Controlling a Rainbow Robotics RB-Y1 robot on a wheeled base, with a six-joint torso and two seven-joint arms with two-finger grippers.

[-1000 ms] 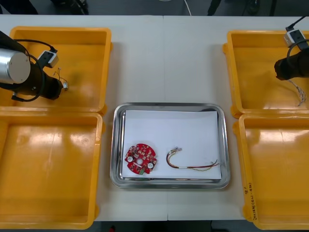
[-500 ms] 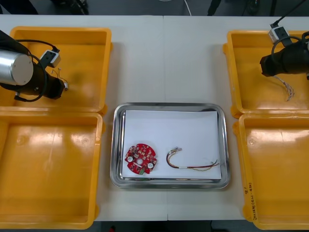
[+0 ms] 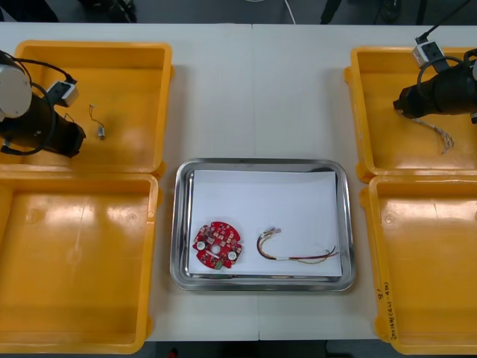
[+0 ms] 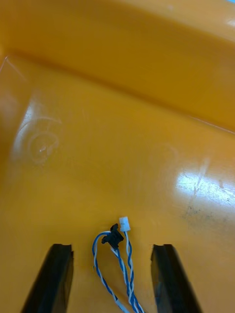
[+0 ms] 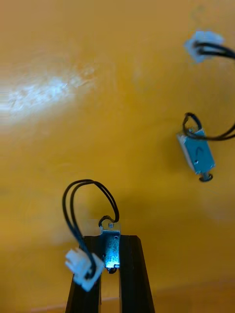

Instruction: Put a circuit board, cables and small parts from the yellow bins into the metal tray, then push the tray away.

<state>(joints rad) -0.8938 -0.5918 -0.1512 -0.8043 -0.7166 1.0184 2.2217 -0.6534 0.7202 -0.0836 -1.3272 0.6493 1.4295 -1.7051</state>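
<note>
Small metal part (image 5: 110,252) pinched in left gripper (image 5: 110,239), wrist view.

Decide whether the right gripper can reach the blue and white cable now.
Probably yes: the right gripper is open, the cable between its fingers on the yellow bin floor, nothing blocking; the left gripper holds a small metal part.

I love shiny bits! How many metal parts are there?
2. One small metal part is clamped in the left gripper; the other lies loose in the far left yellow bin. The arm may hide more.
</note>
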